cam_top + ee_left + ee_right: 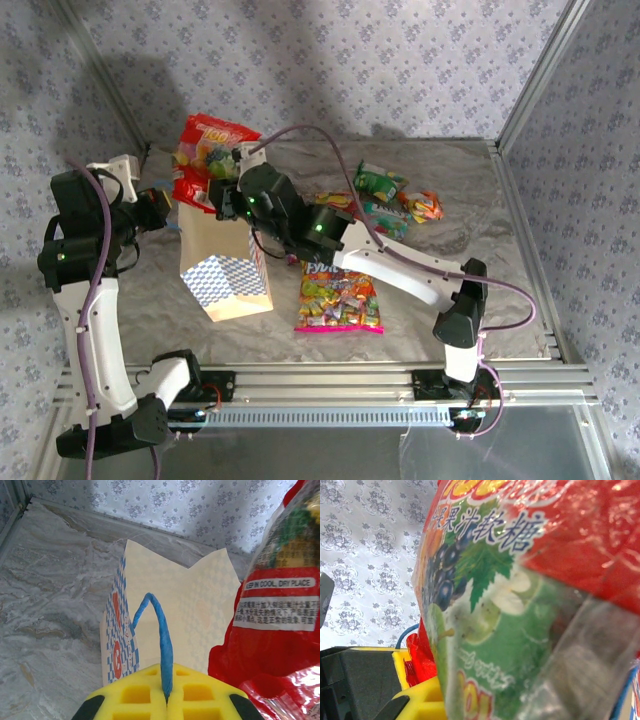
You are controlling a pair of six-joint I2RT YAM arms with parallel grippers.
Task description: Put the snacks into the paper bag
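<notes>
One red packet point(212, 150) hangs pinched in the right tool point(228, 195) just above the paper bag point(228, 280), w/ left tool point(166, 700) clamped on its blue handle point(162, 645); pink bag point(340, 300) + several small packets point(390, 200) lie on the table point(500, 290), so most's prob. left.

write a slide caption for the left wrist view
Left gripper pinches the blue cord handle of the tan checkered paper bag, a glossy red plastic snack packet close beside it.
</notes>
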